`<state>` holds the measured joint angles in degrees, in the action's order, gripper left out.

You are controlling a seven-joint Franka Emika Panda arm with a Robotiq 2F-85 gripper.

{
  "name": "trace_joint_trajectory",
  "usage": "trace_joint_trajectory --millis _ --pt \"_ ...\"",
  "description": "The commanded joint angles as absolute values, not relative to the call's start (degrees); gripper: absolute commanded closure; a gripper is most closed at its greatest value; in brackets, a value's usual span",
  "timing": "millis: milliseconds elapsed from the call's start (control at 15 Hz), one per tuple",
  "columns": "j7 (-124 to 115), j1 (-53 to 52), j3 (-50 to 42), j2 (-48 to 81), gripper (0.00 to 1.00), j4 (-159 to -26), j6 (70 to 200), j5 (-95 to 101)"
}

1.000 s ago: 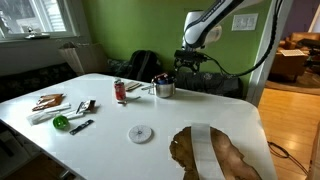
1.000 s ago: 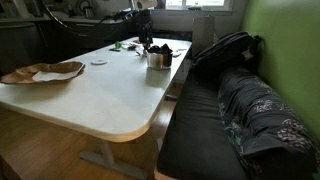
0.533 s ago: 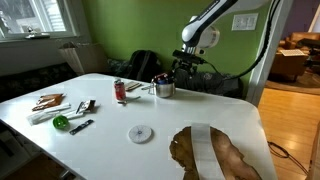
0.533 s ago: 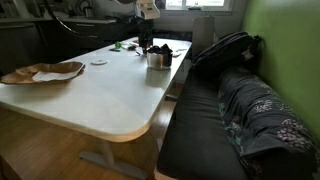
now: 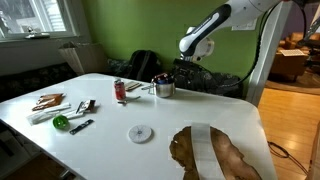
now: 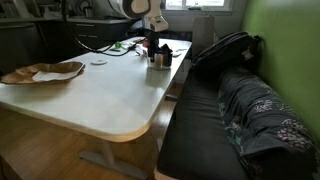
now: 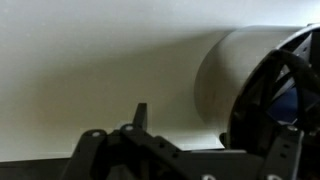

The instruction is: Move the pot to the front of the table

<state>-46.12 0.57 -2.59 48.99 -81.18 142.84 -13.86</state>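
Exterior view, lower right: the wood-grain patch (image 5: 235, 160) at the near end of the table (image 5: 100, 130). Just beyond it, mid-frame, lies a white disc (image 5: 140, 133). Farther back, above centre, stand the red can (image 5: 120, 91) and, near it to the right, the pot (image 5: 164, 89), upright close to the far edge. Above and behind the pot hangs the pincer (image 5: 186, 68), apart from it (parted or clenched, I cannot tell; the wrist view shows only the pot's rim at its right edge). Step in hand, as I judge it: the approach, with nothing grasped. The next move calls for descending onto the rim or handle, clamping, then carrying the pot nearward.
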Motion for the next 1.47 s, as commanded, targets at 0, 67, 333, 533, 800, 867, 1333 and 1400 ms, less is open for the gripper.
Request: trace_joint_trajectory --millis 0,67,333,533,800,867,1333,1400 --pt "-45.40 -0.82 -4.51 53.39 0.00 -75.65 143.56 -12.61" --pt "-45.34 -0.12 -3.59 50.92 0.00 -78.68 142.72 -14.15" --pt "-47.69 -1.20 -5.22 52.85 0.00 -76.42 142.18 -13.36" --pt "-53.82 -2.85 -8.34 53.40 0.26 -75.33 136.84 -11.66" --pt "-57.29 -2.75 -8.86 53.69 0.58 -74.35 132.07 -10.56" --pt "-57.49 -2.66 -8.69 53.65 0.65 -74.54 131.30 -10.25" --pt "-56.95 -5.24 -9.94 44.98 1.00 -86.86 133.55 -5.21" --pt "-57.25 -5.70 -10.38 43.05 1.00 -89.91 133.89 -4.52"
